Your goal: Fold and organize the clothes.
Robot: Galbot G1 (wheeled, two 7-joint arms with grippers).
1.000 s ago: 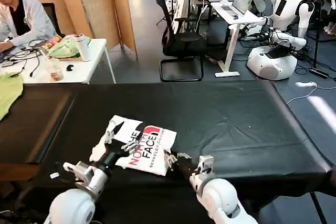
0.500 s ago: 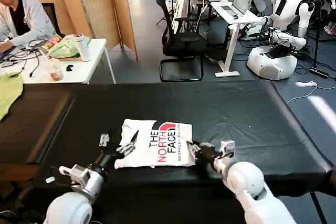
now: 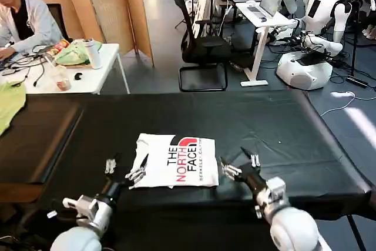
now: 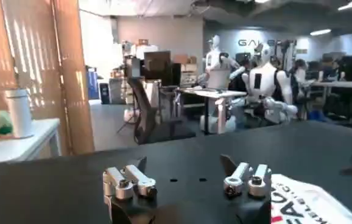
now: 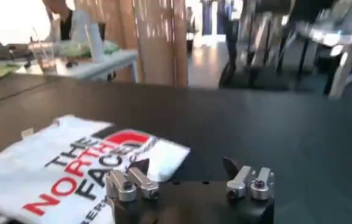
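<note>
The white T-shirt [image 3: 176, 160] lies folded into a flat rectangle on the black table [image 3: 282, 121], its black-and-red print facing up. My left gripper [image 3: 124, 167] stands open just off the shirt's left edge, low over the table. My right gripper [image 3: 239, 164] stands open just off the shirt's right edge. In the left wrist view the left gripper [image 4: 186, 175] holds nothing, and a corner of the shirt [image 4: 310, 204] shows beside it. In the right wrist view the right gripper [image 5: 187, 172] is empty, with the shirt [image 5: 72, 164] lying flat next to it.
A light green cloth [image 3: 9, 104] lies at the table's far left edge. Behind it stands a white desk [image 3: 88, 77] with clutter. An office chair [image 3: 202, 48] and other robots [image 3: 311, 22] stand beyond the table's far side.
Both grippers have let go of the shirt and pulled back toward the near edge, now open. The shirt went from a crumpled tilt to a flat, squared fold.
</note>
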